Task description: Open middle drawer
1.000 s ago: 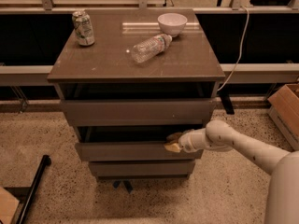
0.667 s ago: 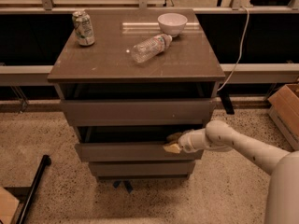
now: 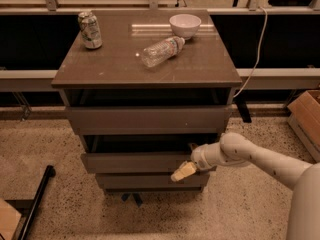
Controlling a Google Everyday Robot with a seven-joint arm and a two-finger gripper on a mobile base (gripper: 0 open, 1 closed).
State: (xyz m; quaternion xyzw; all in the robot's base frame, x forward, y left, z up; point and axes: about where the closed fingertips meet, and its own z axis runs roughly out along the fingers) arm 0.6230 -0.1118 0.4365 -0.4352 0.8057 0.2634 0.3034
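Observation:
The cabinet has three grey-brown drawers stacked under a brown top. The middle drawer has a flat handleless front and stands pulled out a little, with a dark gap above its front panel. The top drawer is above it and the bottom drawer below. My gripper is at the right end of the middle drawer's front, low on the panel, with my white arm reaching in from the right.
On the top stand a drink can at the back left, a white bowl at the back, and a clear plastic bottle on its side. A cardboard box is at the right. A black pole lies on the floor left.
The gripper has slipped slightly down along the drawer front; the middle drawer stands about as far out as before.

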